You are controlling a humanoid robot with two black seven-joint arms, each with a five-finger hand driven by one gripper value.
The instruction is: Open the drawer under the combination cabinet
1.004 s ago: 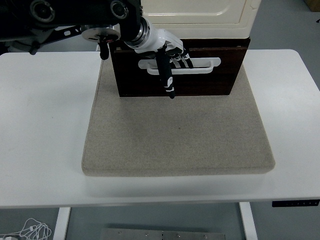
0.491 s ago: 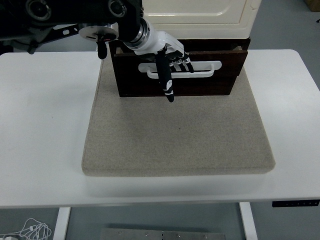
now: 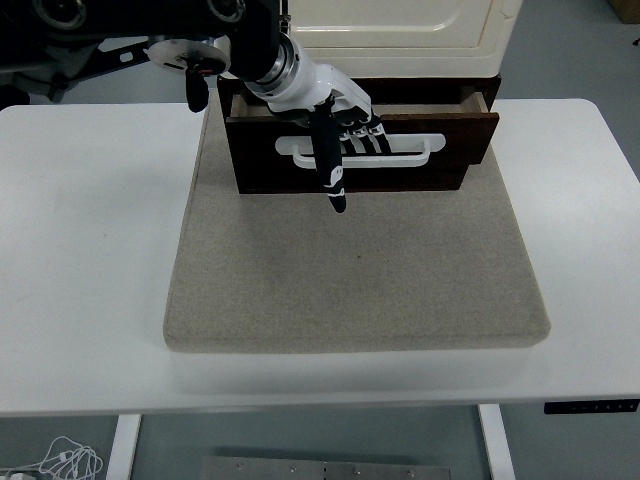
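Observation:
A cream cabinet (image 3: 400,25) stands at the table's far edge on a dark brown base. Its dark brown drawer (image 3: 420,172) is pulled partway out toward me, with a white bar handle (image 3: 420,152) across its front. My left hand (image 3: 345,125) reaches in from the upper left. Its fingers are hooked behind the middle of the handle, and its thumb (image 3: 330,170) points down over the drawer front. My right hand is out of view.
A grey felt mat (image 3: 350,270) lies on the white table (image 3: 90,250) under the cabinet and reaches toward the near edge. The drawer front hangs over the mat's far part.
The drawer has slid out toward me, with my left hand on the handle moving the same way. Its side walls now show behind the front panel.

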